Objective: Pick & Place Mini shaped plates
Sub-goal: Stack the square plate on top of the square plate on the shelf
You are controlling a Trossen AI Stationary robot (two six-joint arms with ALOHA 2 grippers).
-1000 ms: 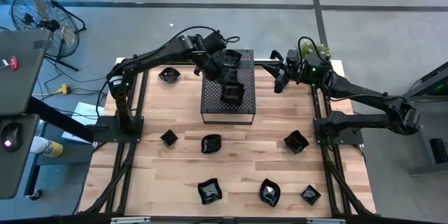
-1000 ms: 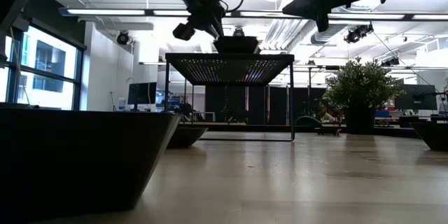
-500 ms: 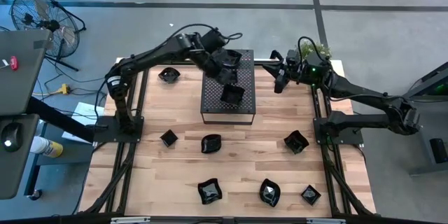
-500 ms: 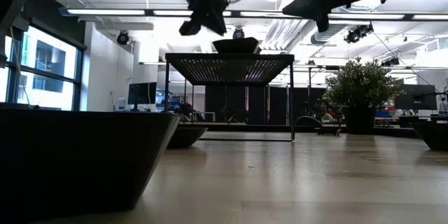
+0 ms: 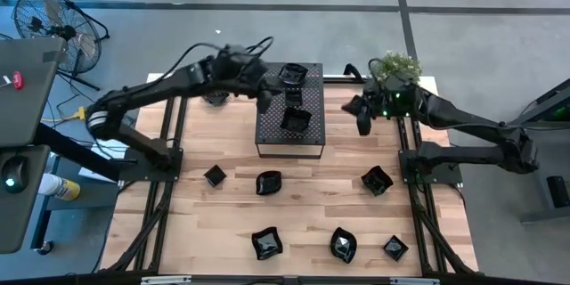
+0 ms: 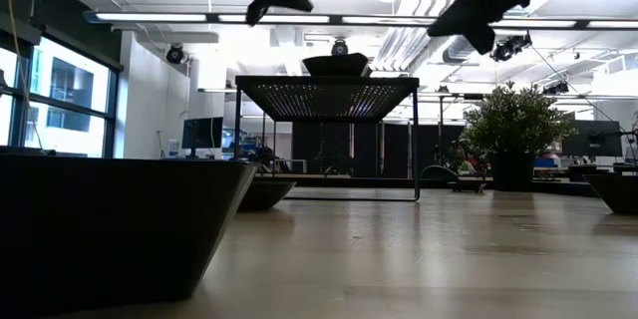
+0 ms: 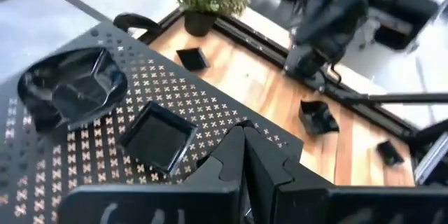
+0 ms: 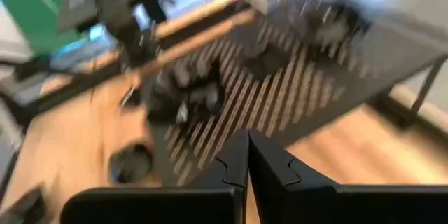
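Observation:
Several glossy black mini plates lie about. A wavy one [image 7: 70, 87] and a square one [image 7: 157, 136] rest on top of the dark perforated box [image 5: 289, 138]. Others sit on the wooden table, among them a square one [image 5: 214, 175] and a leaf-like one [image 5: 343, 245]. My left gripper [image 5: 266, 101] hovers shut and empty above the box's left edge, its tips [image 7: 243, 155] short of the square plate. My right gripper [image 5: 363, 126] hangs shut and empty above the table, right of the box.
A potted plant [image 5: 396, 64] stands at the table's far right corner. One more plate [image 5: 214, 98] lies at the far left, partly under my left arm. Bare wood shows between the box and the near row of plates. A fan [image 5: 49, 20] stands on the floor beyond the table's left side.
My left gripper has risen over the left part of the box, rolling and shutting. The square plate stays on the box top. My right gripper has come toward the near edge and tipped downward.

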